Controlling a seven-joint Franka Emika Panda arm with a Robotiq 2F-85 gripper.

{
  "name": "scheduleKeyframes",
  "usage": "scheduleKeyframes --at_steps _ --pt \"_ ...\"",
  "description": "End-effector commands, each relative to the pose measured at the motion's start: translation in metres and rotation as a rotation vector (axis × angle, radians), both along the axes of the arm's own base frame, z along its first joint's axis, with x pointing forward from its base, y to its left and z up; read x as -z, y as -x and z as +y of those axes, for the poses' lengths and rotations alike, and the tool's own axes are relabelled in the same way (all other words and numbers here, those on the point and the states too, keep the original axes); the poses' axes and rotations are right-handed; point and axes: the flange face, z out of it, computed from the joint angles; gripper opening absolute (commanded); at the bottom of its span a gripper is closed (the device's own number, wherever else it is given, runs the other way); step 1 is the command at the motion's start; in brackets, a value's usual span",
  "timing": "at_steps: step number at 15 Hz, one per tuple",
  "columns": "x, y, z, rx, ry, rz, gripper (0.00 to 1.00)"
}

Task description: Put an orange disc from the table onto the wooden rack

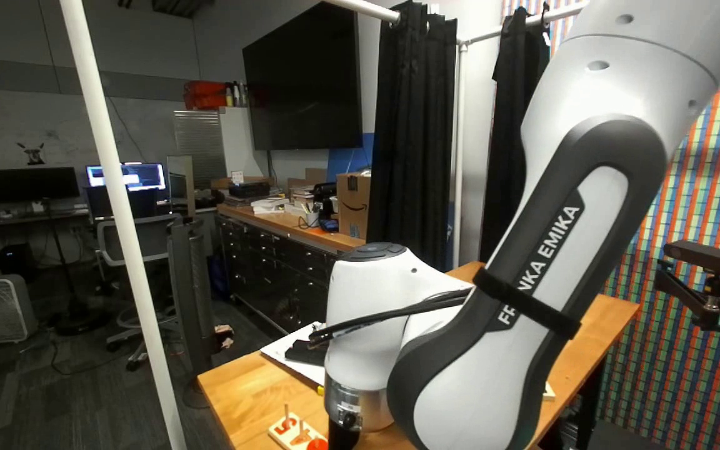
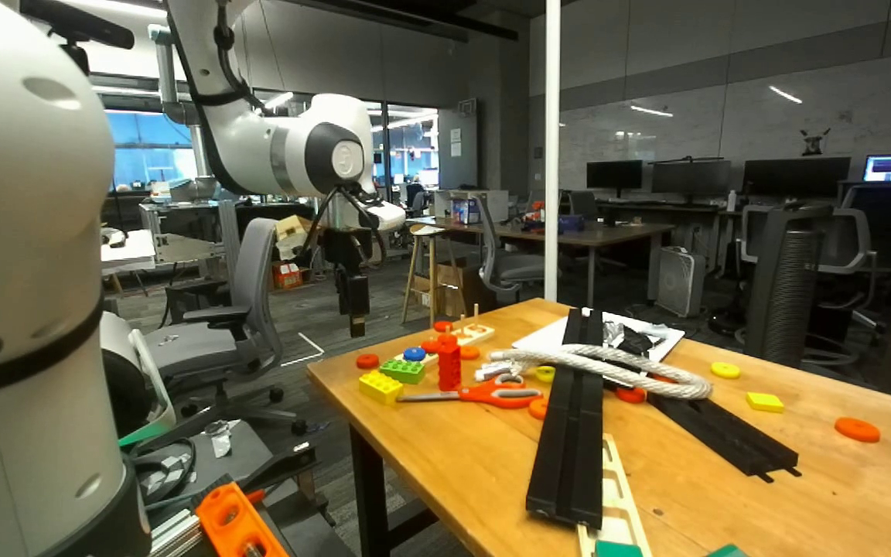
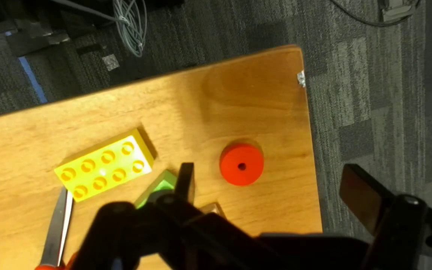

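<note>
A red-orange disc with a centre hole (image 3: 241, 165) lies flat near the table corner in the wrist view; an exterior view shows it too (image 2: 367, 361). My gripper (image 3: 266, 165) is open and empty, its fingers spread either side of the disc in that picture. It hangs above the table (image 2: 724, 495) at its corner in an exterior view (image 2: 356, 316). More orange discs (image 2: 857, 430) lie about. Two pale wooden things show: a slatted frame (image 2: 622, 507) partly under a black track, and a pegged board with red numbers (image 1: 290, 431). I cannot tell which is the rack.
A yellow block (image 3: 103, 165), green block (image 2: 403, 370), red block stack (image 2: 449, 365) and blue disc (image 2: 414, 353) stand near the disc. Orange scissors (image 2: 492, 393), a thick rope (image 2: 608, 363), black tracks (image 2: 569, 449) and a white board (image 2: 662, 339) lie farther along.
</note>
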Motion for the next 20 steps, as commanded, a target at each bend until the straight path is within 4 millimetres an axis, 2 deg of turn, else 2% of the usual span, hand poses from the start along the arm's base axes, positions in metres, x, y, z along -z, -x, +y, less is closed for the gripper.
scheduleKeyframes --at_steps 1,4,9,20 --pt "0.01 -0.024 0.009 0.037 0.059 -0.022 1.0" --pt "0.023 -0.033 0.009 0.061 0.088 -0.022 1.0" --pt "0.039 -0.034 0.011 0.083 0.078 0.015 1.0" --pt "0.05 -0.034 0.008 0.126 0.042 0.043 1.0"
